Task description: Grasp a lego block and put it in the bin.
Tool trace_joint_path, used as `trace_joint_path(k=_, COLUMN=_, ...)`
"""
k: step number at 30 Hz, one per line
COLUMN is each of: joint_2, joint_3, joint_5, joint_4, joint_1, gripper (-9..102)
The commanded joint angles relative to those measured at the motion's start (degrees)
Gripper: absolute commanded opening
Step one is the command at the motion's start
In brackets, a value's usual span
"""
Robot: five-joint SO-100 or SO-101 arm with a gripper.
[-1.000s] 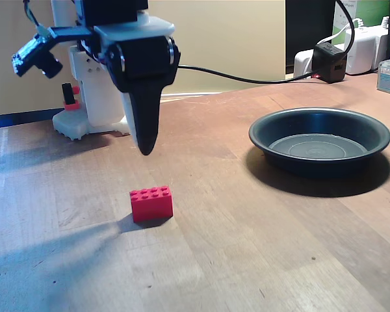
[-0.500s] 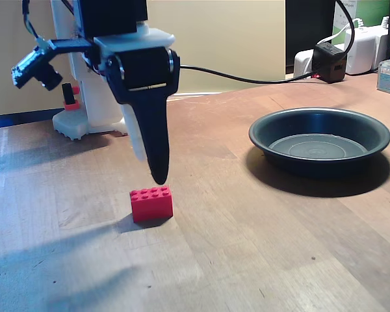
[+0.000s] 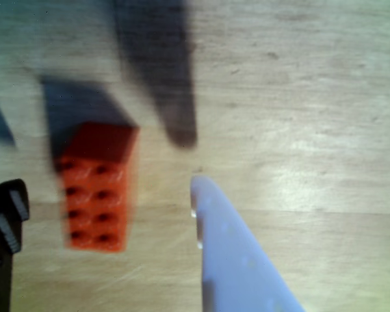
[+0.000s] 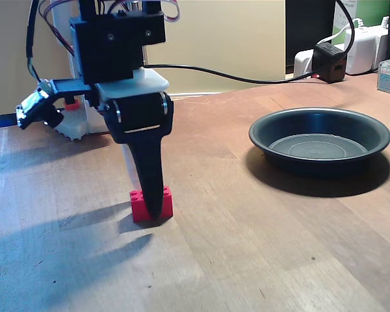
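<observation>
Gripper [image 3: 104, 195] spread wide, straddling the red lego block [image 3: 96, 188] on the wooden table [image 4: 260, 247], not yet pinching; bin [image 4: 320, 138] sits well apart at 2 o'clock in fixed view.

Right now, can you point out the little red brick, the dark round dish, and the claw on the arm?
red brick [image 3: 94, 198], wrist view, studded top.
dark dish [image 4: 370, 144], fixed view, flared rim on the right.
claw [image 3: 107, 214], wrist view, midway between the fingertips, over the brick.
</observation>
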Motion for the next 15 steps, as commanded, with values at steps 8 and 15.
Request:
trace_joint_path(k=8, joint_2=0.2, joint_3=0.1, joint_5=0.4, joint_4=-0.4, joint_1=-0.5, gripper=9)
trace_joint_path(k=15, joint_2=0.2, joint_3=0.7, joint_5=0.4, joint_4=-0.4, joint_1=-0.5, gripper=1)
